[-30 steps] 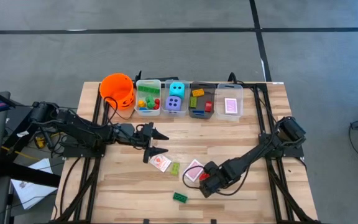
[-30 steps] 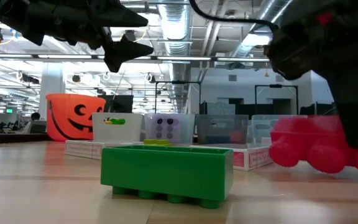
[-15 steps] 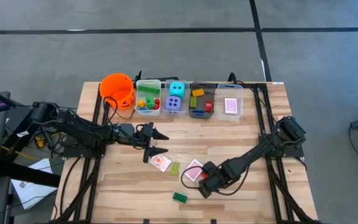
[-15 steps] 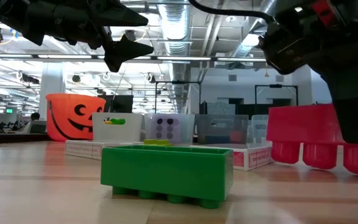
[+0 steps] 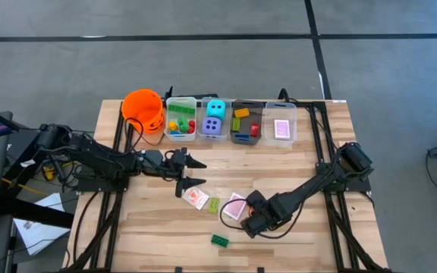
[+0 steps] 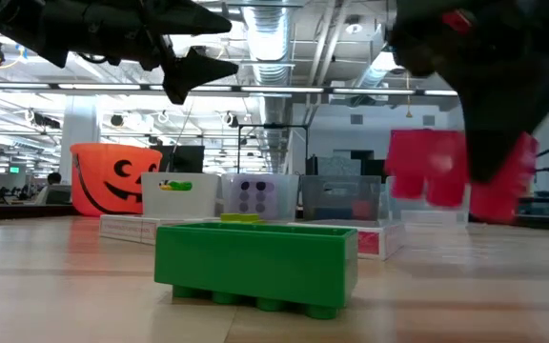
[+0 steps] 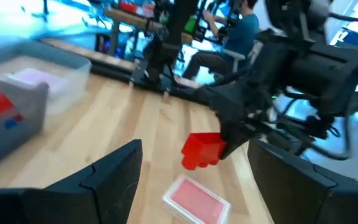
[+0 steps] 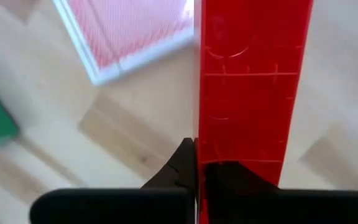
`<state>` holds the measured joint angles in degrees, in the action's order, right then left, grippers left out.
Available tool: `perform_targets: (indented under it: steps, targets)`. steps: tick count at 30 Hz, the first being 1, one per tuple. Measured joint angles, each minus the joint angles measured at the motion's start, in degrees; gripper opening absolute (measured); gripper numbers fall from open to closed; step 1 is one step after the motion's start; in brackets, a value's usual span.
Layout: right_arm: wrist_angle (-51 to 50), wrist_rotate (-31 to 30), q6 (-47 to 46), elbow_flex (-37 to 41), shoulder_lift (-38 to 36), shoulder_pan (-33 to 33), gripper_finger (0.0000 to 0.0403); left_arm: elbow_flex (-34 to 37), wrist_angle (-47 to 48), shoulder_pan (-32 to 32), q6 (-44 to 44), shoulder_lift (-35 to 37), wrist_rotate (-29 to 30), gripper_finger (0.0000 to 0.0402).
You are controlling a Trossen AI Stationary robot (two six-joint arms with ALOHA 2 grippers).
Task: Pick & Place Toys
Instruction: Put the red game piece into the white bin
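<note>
Left gripper (image 5: 192,172) hovers spread and empty above the table (image 5: 150,227), beside a playing card (image 5: 196,199). Green brick (image 5: 220,240) lies near the front edge. Right gripper (image 5: 247,225) pinches a red brick (image 6: 446,171), clear of the wood.
</note>
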<state>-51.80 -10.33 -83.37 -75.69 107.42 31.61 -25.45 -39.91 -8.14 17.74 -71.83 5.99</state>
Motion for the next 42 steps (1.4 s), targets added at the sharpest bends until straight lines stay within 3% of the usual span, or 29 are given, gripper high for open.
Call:
perform_targets:
  steps: [8,13,19,29,42]
  targets:
    - [-4.4,-14.8,6.5,-8.2,-0.1,2.6,0.0005,0.0,-2.4,3.2,-5.4,0.3,2.0,0.0285]
    - [-4.3,-16.0,9.1,-11.6,-0.2,2.8,0.0005,0.0,-2.6,4.1,-5.4,0.3,-7.6,0.0289]
    - [0.1,-18.7,15.9,-13.6,-0.2,2.1,0.0005,0.0,-2.6,3.1,-5.4,0.2,-10.5,0.0308]
    - [9.3,-18.4,29.4,-13.9,-0.2,-2.4,0.0005,0.0,-2.6,-2.5,-5.5,0.2,-10.7,0.0326]
    - [20.0,-16.5,41.3,-13.9,-0.2,-5.8,0.0005,0.0,-3.0,-3.6,-5.5,0.1,-3.8,0.0324]
